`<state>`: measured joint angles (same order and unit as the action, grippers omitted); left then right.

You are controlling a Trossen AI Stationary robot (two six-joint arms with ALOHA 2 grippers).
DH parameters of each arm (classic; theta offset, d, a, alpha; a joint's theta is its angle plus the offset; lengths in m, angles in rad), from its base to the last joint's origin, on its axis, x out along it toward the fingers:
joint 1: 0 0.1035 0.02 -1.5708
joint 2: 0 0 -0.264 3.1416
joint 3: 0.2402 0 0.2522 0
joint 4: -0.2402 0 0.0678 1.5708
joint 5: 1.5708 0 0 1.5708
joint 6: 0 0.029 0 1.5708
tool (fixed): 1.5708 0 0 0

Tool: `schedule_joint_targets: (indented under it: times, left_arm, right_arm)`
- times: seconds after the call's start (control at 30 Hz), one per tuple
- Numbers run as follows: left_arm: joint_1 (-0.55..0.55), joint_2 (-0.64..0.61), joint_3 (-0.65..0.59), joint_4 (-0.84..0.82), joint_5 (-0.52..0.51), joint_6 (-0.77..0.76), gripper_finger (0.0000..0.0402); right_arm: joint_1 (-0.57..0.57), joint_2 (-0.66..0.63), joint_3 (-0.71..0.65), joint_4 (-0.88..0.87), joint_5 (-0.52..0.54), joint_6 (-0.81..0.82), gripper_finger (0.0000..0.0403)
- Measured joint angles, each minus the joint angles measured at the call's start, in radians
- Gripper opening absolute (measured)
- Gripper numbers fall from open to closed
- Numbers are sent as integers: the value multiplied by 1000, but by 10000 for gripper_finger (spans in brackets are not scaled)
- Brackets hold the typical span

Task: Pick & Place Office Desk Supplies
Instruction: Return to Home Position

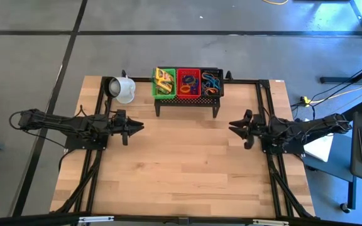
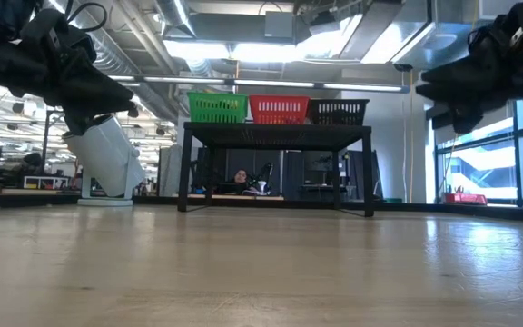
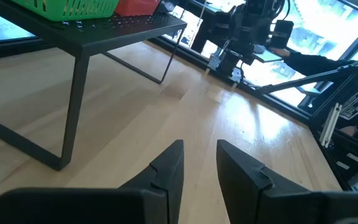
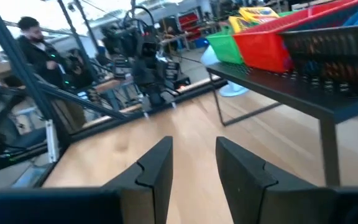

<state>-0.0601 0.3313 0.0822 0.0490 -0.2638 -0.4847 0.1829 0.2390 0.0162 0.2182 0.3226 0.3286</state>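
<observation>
Neatly, three lattice bins (image 1: 188, 82), perforated rack (image 1: 187, 98), planked table (image 1: 181, 166)

rack (image 1: 187, 102) at middle of bench (image 1: 181, 176) far edge. three bins in row on top of rack, side by side: left bin (image 1: 164, 95), middle bin (image 1: 188, 95), right bin (image 1: 221, 81). crayon boxes (image 1: 163, 78) in left bin. rubber bands (image 1: 189, 81) in middle bin and right bin. lamp (image 1: 123, 89) just left of rack, near far left corner. left gripper (image 1: 140, 126) over left side, right gripper (image 1: 232, 127) over right side, tips facing, well apart, both in front of rack.
</observation>
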Motion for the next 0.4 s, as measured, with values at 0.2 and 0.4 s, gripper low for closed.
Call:
schedule_joint_targets:
  times: [0.2,0.4]
  left_arm:
    - [0,0,0,0,0,0,88]
    - [0,0,0,0,0,0,88]
  right_arm:
    - [0,0,0,-10,9,-22,123]
    - [0,0,0,-10,10,-26,123]
